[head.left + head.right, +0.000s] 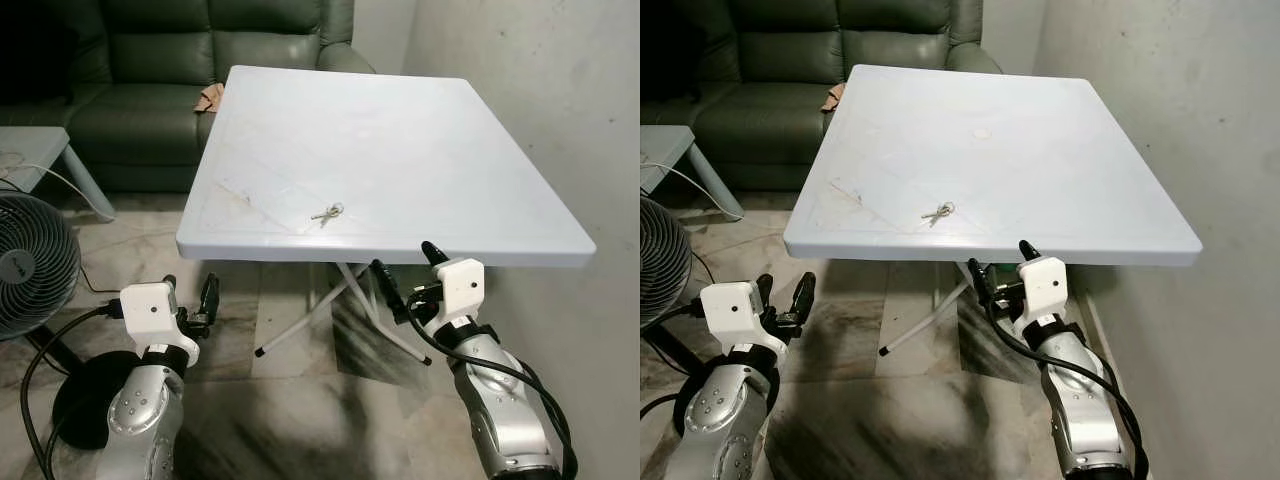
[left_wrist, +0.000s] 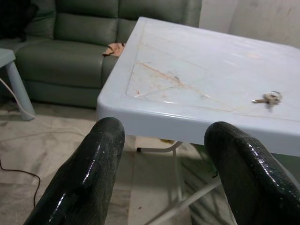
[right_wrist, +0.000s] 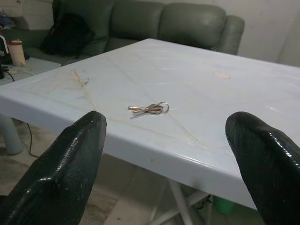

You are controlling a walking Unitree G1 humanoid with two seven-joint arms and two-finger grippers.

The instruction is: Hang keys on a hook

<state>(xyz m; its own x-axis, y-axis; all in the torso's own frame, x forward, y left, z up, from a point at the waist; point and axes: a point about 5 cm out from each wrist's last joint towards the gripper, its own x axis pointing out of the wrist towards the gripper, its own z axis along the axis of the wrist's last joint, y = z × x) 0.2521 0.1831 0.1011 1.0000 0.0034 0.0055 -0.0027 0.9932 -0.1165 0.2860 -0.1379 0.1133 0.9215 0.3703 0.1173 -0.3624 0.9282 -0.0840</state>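
Observation:
A small bunch of keys [image 1: 328, 213] on a ring lies flat on the white folding table [image 1: 420, 130], near its front edge and a little left of centre. Both grippers hang in front of that edge. My left gripper [image 1: 190, 292] is open, off the table's front-left corner. Open too is my right gripper [image 1: 408, 268], just in front of the front edge to the right of the keys. The right wrist view looks across the tabletop at the keys [image 3: 150, 108] straight ahead between the fingers [image 3: 70, 164]. In the left wrist view the keys [image 2: 268, 98] lie off to one side.
A dark green sofa [image 1: 160, 70] stands behind the table, with a small brown thing [image 1: 209, 97] on its seat. A floor fan [image 1: 30, 265] and its cable sit at my left, beside a pale side table [image 1: 35, 145]. A bare wall [image 1: 540, 90] runs close along the right.

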